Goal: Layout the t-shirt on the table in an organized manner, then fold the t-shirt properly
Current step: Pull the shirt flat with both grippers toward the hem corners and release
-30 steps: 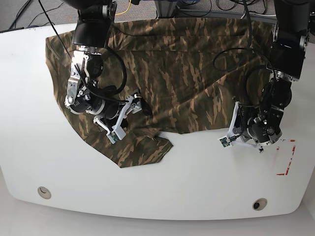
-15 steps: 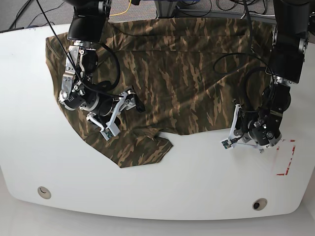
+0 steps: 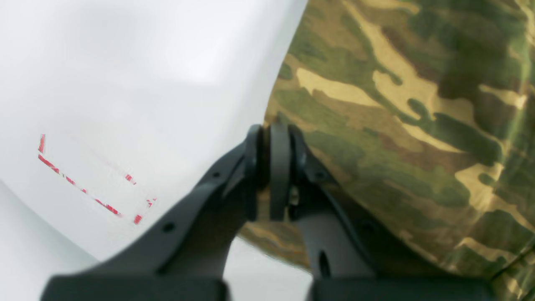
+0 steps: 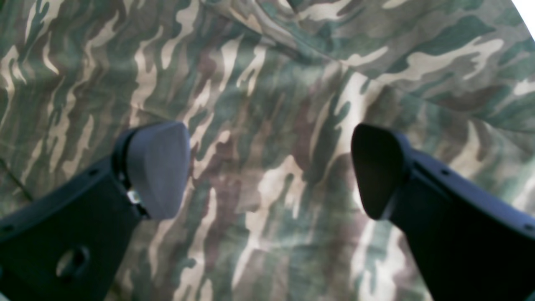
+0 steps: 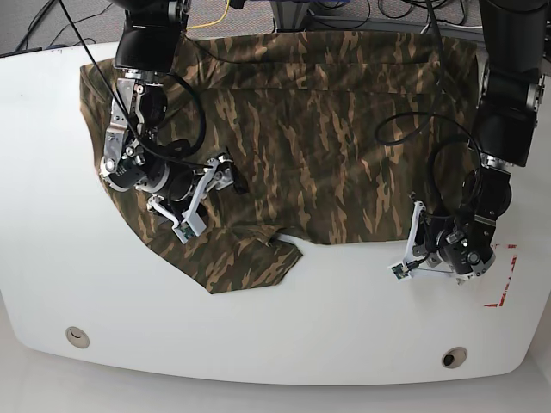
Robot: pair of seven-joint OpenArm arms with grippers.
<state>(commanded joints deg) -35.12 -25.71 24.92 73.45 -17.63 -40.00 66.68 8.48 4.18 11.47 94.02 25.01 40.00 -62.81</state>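
Jaws of the left gripper [image 3: 273,175] are pressed together at the shirt's [image 5: 318,129] hem edge, apparently pinching the cloth, the arm bent low over the white worktop [image 5: 284,335] near the red marks [image 3: 83,188]; the right gripper's [image 4: 267,171] jaws stand wide apart, hovering over the shirt, which lies spread across the worktop's far side.

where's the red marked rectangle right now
In the base view the red-marked rectangle sits near the table's right edge, just right of the left gripper, off the t-shirt.
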